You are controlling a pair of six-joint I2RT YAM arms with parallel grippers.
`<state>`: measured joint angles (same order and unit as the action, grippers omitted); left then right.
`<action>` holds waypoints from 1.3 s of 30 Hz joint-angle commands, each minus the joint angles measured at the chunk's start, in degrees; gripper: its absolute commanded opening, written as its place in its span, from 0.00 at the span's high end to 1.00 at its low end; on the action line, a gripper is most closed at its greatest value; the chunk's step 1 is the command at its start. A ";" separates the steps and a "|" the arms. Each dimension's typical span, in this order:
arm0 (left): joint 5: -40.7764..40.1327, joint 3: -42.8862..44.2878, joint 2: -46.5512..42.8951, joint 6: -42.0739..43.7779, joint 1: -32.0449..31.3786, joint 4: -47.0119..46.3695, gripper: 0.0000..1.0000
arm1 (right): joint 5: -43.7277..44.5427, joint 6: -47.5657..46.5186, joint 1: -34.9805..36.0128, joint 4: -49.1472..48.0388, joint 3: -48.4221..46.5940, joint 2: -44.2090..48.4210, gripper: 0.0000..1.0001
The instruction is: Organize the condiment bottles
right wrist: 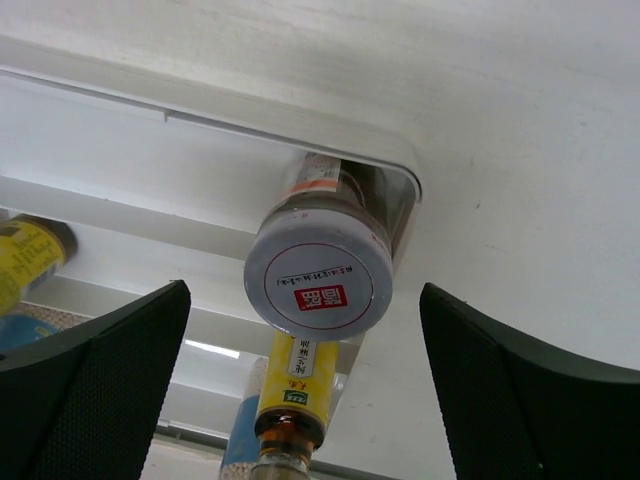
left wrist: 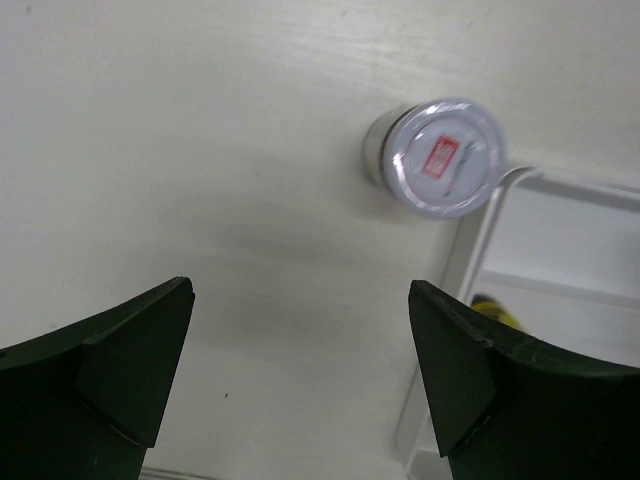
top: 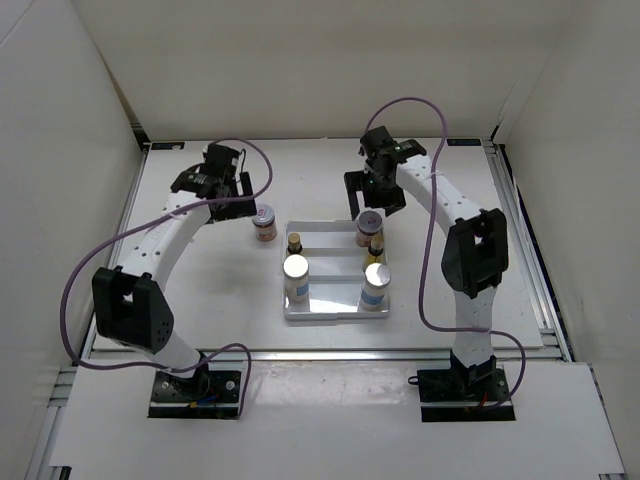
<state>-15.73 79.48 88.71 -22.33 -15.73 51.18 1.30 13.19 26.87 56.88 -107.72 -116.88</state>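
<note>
1. The right gripper hangs over the tray's back right corner with its fingers spread wide and clamped on nothing. A pinkish jar stands upright in that corner, free of both fingers. I judge this to be its slot.
2. Down the tray's right side a dropper and a white bottle sit in front of that jar. The left side has a second dropper and a second white bottle, but its back corner is vacant (likes are probably paired row by row).
3. The other pinkish jar stands on the table just outside the tray's back left corner. The left gripper hovers short of it, fingers apart and holding nothing, likely poised to fetch it.
</note>
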 commanded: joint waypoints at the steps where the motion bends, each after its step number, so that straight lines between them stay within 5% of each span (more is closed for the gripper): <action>1: 4.29 7.25 2.94 -0.35 0.26 -1.08 0.01 | 0.72 0.08 -0.07 2.96 -6.00 -0.19 0.01; 10: 7.82 19.39 16.14 4.13 -2.38 -1.08 0.01 | 3.01 0.08 -1.74 4.20 -10.23 7.45 0.01; 22: 10.19 17.90 23.79 1.94 -2.91 -1.70 0.01 | 1.78 0.61 -2.79 4.20 -3.38 11.32 0.01; 31: 7.99 17.81 20.55 1.94 -2.91 -1.70 0.38 | 1.78 0.61 -3.84 4.73 -1.00 13.60 0.01; 39: 7.38 28.42 18.61 1.32 -4.05 3.22 0.71 | 2.30 0.09 -5.60 4.73 1.55 14.93 0.01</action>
<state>-7.29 101.10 114.02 -20.56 -18.79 54.08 3.44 13.34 22.06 61.39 -106.61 -104.53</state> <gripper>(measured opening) 0.729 0.989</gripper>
